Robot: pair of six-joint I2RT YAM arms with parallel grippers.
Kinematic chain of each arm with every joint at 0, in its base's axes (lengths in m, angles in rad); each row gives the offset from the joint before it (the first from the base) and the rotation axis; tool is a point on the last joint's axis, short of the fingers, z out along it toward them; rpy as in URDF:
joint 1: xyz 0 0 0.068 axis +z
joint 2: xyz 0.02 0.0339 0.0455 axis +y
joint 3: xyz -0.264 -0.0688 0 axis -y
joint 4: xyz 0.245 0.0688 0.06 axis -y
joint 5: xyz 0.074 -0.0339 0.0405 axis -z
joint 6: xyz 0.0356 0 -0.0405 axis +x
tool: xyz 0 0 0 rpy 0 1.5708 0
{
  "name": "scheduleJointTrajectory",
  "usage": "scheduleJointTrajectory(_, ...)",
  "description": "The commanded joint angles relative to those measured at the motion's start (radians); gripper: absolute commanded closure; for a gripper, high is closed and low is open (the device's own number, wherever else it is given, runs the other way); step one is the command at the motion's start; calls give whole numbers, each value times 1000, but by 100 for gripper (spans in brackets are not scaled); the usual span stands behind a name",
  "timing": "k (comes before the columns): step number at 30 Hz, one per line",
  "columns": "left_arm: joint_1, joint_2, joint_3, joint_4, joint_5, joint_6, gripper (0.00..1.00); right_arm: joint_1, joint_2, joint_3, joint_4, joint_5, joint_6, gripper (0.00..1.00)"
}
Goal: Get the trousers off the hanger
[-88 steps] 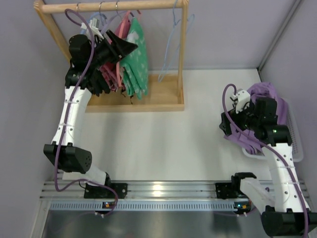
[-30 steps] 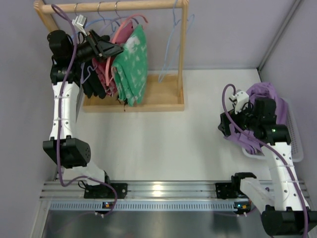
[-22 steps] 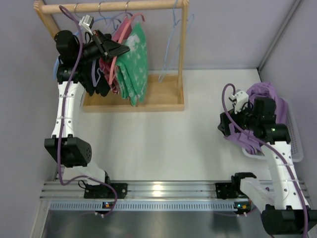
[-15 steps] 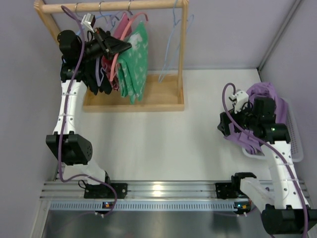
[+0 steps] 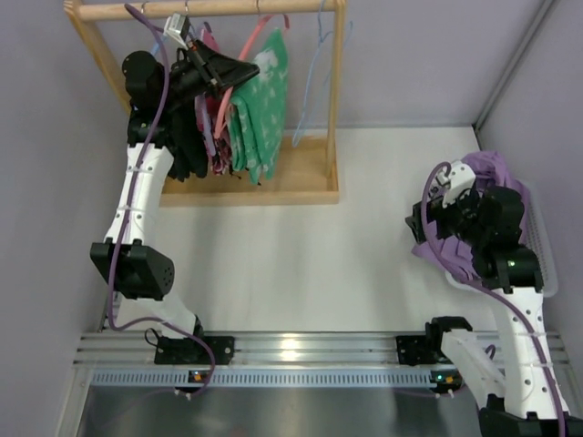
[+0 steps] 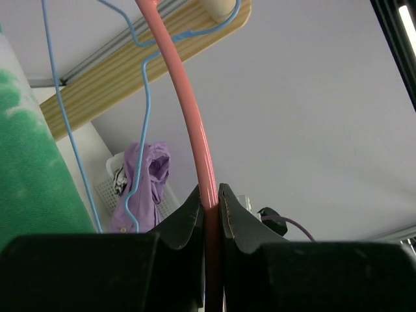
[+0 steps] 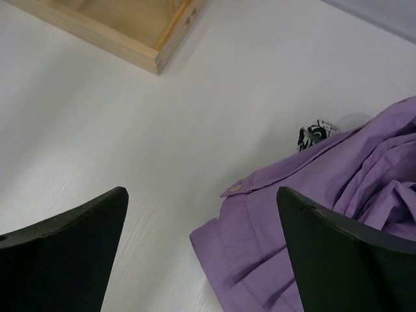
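- White table [image 5: 364,255] boxed in by grey walls. One wooden clothes rack [image 5: 338,91] stands at the far left.
- Left pincer [image 6: 209,198] is clamped tight on the rod of the pink hanger [image 6: 188,110]. The rod runs straight up out from between the fingers.
- From above, the left pincer [image 5: 239,71] is raised high at the rack. The pink hanger [image 5: 260,35] arcs just under the top bar, and its hook is too small to make out.
- Green trousers [image 5: 264,109] with whitish blotches are draped on that hanger, just right of and below the pincer. In the wrist view the trousers [image 6: 32,175] fill the left edge.
- Two thin blue wire strands [image 6: 144,117] are near the pink rod. I cannot tell if they are one hanger or two.
- A pink-and-black garment [image 5: 219,150] and dark clothes [image 5: 187,146] hang left of the trousers.
- Right pincer [image 7: 200,195] is spread wide over the table, holding nothing. It is well apart from the rack, at the right side [image 5: 428,223].
- One purple cloth [image 7: 338,188] spills from a white basket [image 5: 547,264] beside it.
- A small black-and-white printed scrap [image 7: 315,135] lies at the cloth's edge. Its print is too small to read.
- Count: two arms, one pink hanger, one pair of trousers.
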Motion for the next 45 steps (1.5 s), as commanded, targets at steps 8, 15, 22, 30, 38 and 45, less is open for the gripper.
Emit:
scheduleJointTrajectory(8, -17, -201, -7, 347, -177, -23, 100, -7, 95, 150, 27, -64, -55, 1)
scheduleJointTrajectory(15, -22, -310, -99, 352, -198, -32, 100, -6, 33, 134, 134, -145, -59, 1)
scheduleJointTrajectory(22, -29, -513, -398, 383, -228, -63, 100, -6, 88, 202, 153, -194, -63, 1)
scheduleJointTrajectory(30, -52, -653, -574, 398, -264, -93, 100, -1, 128, 281, 301, -243, 109, 1)
scheduleJointTrajectory(38, -52, -744, -700, 398, -291, -124, 100, 328, 181, 327, 373, 3, 45, 1)
scheduleJointTrajectory(45, -43, -790, -772, 397, -295, -169, 100, 785, 270, 294, 617, 327, 5, 1)
